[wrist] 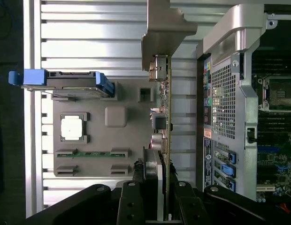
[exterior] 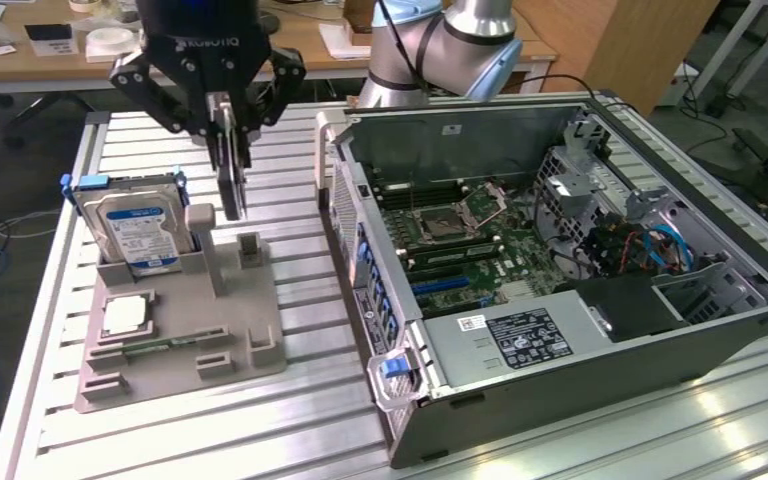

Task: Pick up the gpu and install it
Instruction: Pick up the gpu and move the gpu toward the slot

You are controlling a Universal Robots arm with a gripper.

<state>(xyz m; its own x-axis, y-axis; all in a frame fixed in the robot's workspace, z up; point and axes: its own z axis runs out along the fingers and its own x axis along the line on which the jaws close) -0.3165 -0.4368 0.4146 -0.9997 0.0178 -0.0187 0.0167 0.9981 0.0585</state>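
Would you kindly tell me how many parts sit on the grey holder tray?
3: the hard drive upright at one end, the processor chip flat in the middle, the memory stick flat beside it. The gpu, held by the gripper, is not counted.

Black two-finger linkage gripper [exterior: 231, 122] with white lettering and pivot screws; silver-grey tubular arm [exterior: 418, 50], pale-blue joint cap [exterior: 498, 62], black cable [exterior: 387, 25].
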